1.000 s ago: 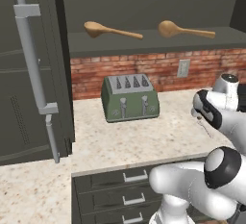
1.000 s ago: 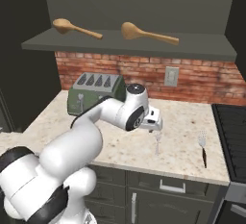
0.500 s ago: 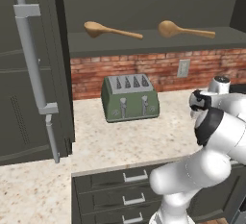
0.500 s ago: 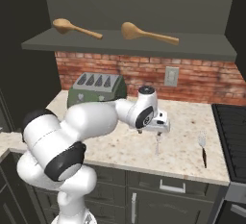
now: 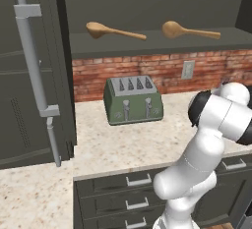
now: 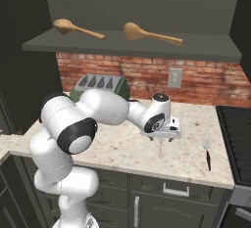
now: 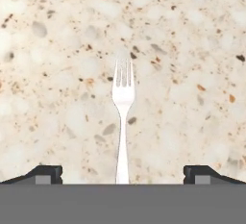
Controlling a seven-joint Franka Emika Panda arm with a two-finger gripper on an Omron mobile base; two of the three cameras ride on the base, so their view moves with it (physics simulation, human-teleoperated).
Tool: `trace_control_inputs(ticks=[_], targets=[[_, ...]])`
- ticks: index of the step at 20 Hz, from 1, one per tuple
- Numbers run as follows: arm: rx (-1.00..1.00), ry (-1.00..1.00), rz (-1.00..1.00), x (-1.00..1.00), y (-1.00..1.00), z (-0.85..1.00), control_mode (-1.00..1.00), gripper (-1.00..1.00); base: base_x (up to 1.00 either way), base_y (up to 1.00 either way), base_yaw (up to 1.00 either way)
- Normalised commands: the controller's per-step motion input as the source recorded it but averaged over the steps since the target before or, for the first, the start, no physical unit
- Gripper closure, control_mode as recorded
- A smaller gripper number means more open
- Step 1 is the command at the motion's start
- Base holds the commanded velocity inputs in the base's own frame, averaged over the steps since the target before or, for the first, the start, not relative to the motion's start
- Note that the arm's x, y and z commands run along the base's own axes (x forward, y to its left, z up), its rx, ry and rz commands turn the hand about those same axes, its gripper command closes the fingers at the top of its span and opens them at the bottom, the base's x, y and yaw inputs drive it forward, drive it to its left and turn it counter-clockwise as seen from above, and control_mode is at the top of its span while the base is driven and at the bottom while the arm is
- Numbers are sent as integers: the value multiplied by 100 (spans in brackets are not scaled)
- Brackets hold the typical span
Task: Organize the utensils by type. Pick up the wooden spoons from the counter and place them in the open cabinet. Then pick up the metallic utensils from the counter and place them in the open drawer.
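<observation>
The silver fork (image 7: 122, 117) lies flat on the worktop (image 7: 57, 74), tines toward 12 o'clock, between the spread claw (image 7: 122, 174); both wooden spoons (image 6: 78, 28) lie on the cabinet (image 6: 122, 46) shelf.

Pretty clearly a rendered home kitchen we're looking at, with a green toaster (image 5: 133, 106) sitting on a speckled counter (image 5: 113, 149) against a brick backsplash (image 6: 147, 73).

toaster (image 5: 133, 100): green, upright | brick wall (image 5: 162, 68): behind it | outlet (image 5: 187, 69): on wall
</observation>
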Motion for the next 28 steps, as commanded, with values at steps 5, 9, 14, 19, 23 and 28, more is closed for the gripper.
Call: trace_control_inputs(ticks=[5,9,14,19,23,28], targets=[[0,0,7,12,-9,-20,-100,-100,0,0,0],[0,0,7,11,0,-12,-100,-100,0,0,0],[0,0,5,7,0,-10,-100,-100,0,0,0],[0,0,3,2,0,-21,-100,-100,0,0,0],[0,0,0,3,3,-17,-100,-100,0,0,0],[0,0,0,8,1,-13,-100,-100,0,0,0]])
